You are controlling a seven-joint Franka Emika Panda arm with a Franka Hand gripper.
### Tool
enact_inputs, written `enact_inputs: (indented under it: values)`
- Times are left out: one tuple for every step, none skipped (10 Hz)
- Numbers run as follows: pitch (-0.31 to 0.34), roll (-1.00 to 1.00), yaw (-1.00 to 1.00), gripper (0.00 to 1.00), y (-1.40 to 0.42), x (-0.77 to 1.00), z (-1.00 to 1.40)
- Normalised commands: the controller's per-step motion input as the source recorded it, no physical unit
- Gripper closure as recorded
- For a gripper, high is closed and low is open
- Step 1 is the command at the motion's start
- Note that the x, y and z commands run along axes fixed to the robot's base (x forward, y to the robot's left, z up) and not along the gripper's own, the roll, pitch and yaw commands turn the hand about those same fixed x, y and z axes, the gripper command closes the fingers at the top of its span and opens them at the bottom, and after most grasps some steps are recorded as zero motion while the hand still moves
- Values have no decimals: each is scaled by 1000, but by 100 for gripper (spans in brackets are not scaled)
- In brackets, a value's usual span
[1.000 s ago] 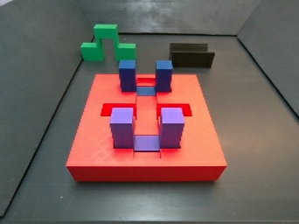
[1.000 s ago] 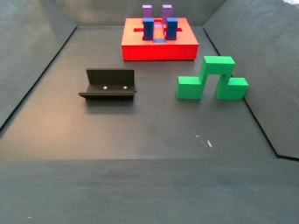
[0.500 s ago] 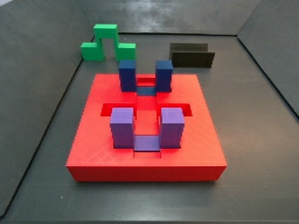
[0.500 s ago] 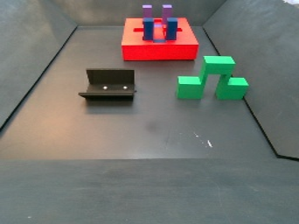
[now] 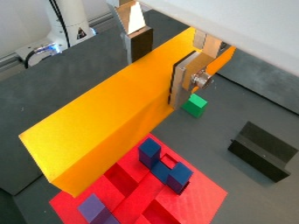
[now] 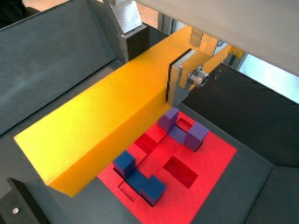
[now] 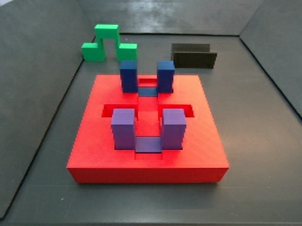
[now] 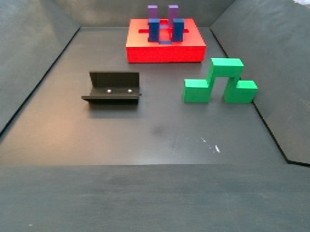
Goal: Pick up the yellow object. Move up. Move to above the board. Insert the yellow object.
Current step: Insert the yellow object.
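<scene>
- Board [image 7: 147, 159] comes first, red, flat on the dark surface [image 8: 158, 136], with a blue post pair [image 7: 147, 74] at one end and a purple pair [image 7: 148, 128] at the other; a central slot runs between each pair; a crooked descent would set the bar on a post top rather than in the slot, and I judge that the main risk.
- Bar [image 5: 111, 118], yellow shading to orange, is held high above the board in both wrist views, its two free ends reaching well out from the grip; neither side view shows it or the arm, so its height over the posts cannot be read; such an overhang could swing or tilt the bar if the descent is hurried.
- Gripper [image 5: 163, 61] pinches the bar near its middle, silver fingers [image 6: 184, 73] pressed on its two faces; even a hold close to the centre may let the bar pivot once its tip meets resistance.
- Green block [image 8: 219, 82] stands apart from the board and seems clear of the path.
- Fixture [image 8: 112, 88] sits further off still; no likely clash.
- Slot looks barely wider than the bar, as far as I can judge; slight rotation about the vertical could jam it against the posts.
</scene>
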Motion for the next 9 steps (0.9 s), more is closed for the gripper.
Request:
enact_inputs:
  values:
    - [-111,-6,-37,100,-91,60,-551]
    - [-194,-33,0,100,-197,171,-877]
    - [-190,-36,69,100,-194,146,-863]
    - [-156,-17,114,100,-214,140,-917]
    - [-133,-6,237,100,-249,86,-923]
    - [-140,-10,349,100,-226,69,-889]
    - [-134,-6,380,100,-180,100,-889]
    - [-131,0,277,100,-29,111,-894]
    - [-169,0,134,100,0,-51,-909]
